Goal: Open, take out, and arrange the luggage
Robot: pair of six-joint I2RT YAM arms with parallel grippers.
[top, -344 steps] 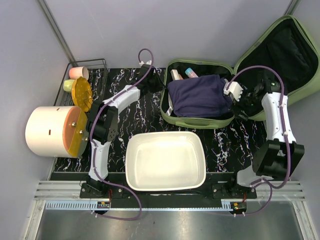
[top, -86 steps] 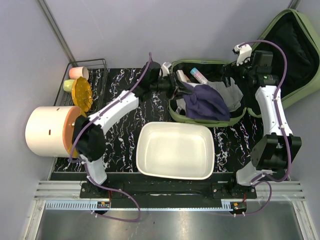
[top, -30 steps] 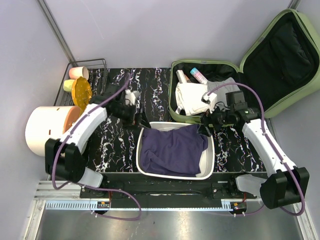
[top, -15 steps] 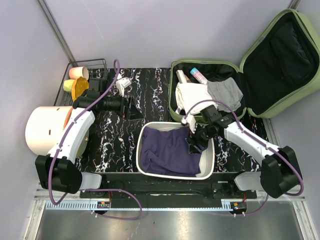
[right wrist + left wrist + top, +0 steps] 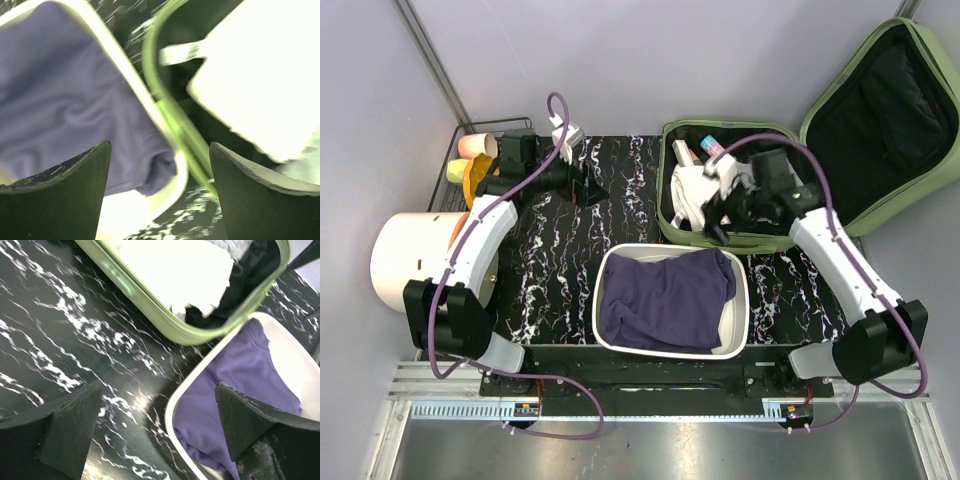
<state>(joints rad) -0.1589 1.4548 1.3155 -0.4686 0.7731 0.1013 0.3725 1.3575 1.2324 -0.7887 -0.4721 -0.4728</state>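
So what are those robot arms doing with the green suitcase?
They are unpacking it. The suitcase lies open on the table with its lid leaning back. A purple piece of clothing is already in the white tub in front. The right gripper is open and empty, over the suitcase's near edge beside the white clothes. The left gripper is open and empty too, over the table to the left of the suitcase.
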